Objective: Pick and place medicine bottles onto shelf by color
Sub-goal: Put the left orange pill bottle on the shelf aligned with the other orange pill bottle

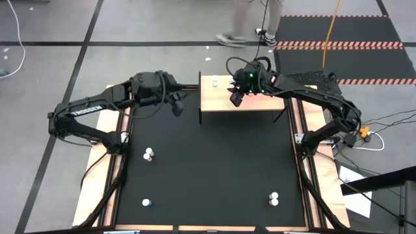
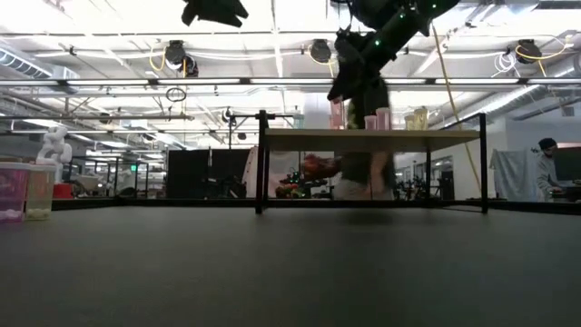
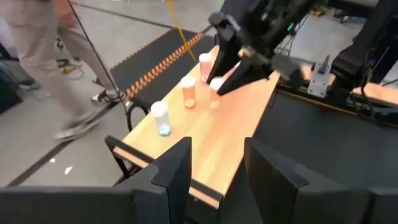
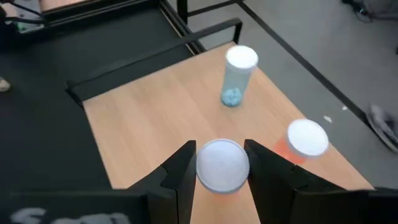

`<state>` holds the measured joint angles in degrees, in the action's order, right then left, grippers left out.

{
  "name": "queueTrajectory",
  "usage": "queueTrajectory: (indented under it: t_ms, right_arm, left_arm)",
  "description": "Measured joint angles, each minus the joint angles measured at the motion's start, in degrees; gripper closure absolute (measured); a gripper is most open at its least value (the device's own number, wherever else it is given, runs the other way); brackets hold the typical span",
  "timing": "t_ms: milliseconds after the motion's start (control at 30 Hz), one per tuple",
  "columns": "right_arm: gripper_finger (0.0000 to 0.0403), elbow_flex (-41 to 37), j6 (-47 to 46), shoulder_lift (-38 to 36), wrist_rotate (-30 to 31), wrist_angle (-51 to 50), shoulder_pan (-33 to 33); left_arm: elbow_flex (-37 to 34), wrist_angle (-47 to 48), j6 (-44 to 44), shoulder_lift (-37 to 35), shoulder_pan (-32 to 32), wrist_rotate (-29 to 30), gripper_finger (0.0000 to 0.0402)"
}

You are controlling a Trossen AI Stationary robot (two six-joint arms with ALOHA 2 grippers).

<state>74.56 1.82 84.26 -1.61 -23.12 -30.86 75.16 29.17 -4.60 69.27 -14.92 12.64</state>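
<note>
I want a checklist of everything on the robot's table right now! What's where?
Surface: black table, shelf at its far edge.
Job's things: blue bottle and orange bottle stand on the shelf; five bottles wait on the table.
Clutter: nothing seen.
Hands: right hand shut on a white-capped bottle over the shelf; left hand empty, open, beside the shelf.
Cables: yellow cable on the floor.
Surroundings: person walking past.

A grey floor (image 1: pixel 52 26) crossed by dark tape lines is stretching around the work area. Black ribbed mats (image 1: pixel 344 29) with red-and-white striped edges are lying nearby. A person (image 1: pixel 250 19) is walking past. Ceiling light strips (image 2: pixel 109 59) are glowing overhead.
</note>
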Motion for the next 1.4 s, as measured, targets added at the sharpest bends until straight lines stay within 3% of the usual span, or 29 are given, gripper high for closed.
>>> queueTrajectory:
  t_ms: [433,1200,1400]
  right_arm:
    - [0.0284,-6.12,-2.64,-0.17,-0.21,5.98,-1.06]
    - [0.0283,-6.38,-4.17,-1.57,-0.17,6.56,-1.8]
    - [0.0252,-6.38,-5.33,-1.57,-0.19,6.52,-2.07]
  left_arm:
    - [0.0,-2.43,3.25,-0.08,-3.97,-0.14,0.0254]
    - [0.0,-2.34,4.5,-0.08,-5.33,-0.16,0.0254]
    - [0.0,-2.39,4.29,-0.08,-5.31,0.49,0.0254]
